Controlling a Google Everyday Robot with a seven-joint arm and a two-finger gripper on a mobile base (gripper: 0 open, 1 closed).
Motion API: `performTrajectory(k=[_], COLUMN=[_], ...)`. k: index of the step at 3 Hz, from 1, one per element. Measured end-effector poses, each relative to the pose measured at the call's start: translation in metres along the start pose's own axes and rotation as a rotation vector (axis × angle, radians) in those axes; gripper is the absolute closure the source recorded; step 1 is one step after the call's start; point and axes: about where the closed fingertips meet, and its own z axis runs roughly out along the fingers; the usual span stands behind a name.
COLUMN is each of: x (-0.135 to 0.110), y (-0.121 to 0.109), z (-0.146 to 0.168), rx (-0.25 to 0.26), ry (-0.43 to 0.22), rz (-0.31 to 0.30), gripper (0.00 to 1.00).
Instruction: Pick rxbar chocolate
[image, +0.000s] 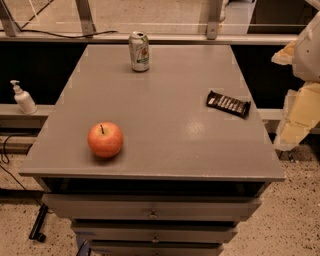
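The rxbar chocolate (228, 104) is a flat black bar with rows of white lettering. It lies flat on the right side of the grey cabinet top (165, 115), near the right edge, angled slightly. My gripper (299, 117) is a pale cream and white shape at the right edge of the view. It hangs beyond the cabinet's right side, to the right of the bar and apart from it. It holds nothing that I can see.
A red apple (105, 140) sits at the front left of the top. A green-and-white can (139, 51) stands upright at the back centre. A white pump bottle (23, 98) stands on a ledge to the left. Drawers (152, 209) are below the front edge.
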Motion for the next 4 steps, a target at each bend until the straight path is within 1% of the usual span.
performTrajectory(k=[1,2,3,4], x=[-0.002,-0.012,-0.024,-0.035], y=[-0.003,-0.030,-0.069,-0.105], z=[-0.001,0.013,0.040,0.073], rx=[0.010,0.029,0.012,-0.008], ry=[-0.015,-0.083,-0.171,-0.233], rz=[-0.005,-0.023,-0.020,-0.026], gripper=[0.00,0.00,0.00,0.00])
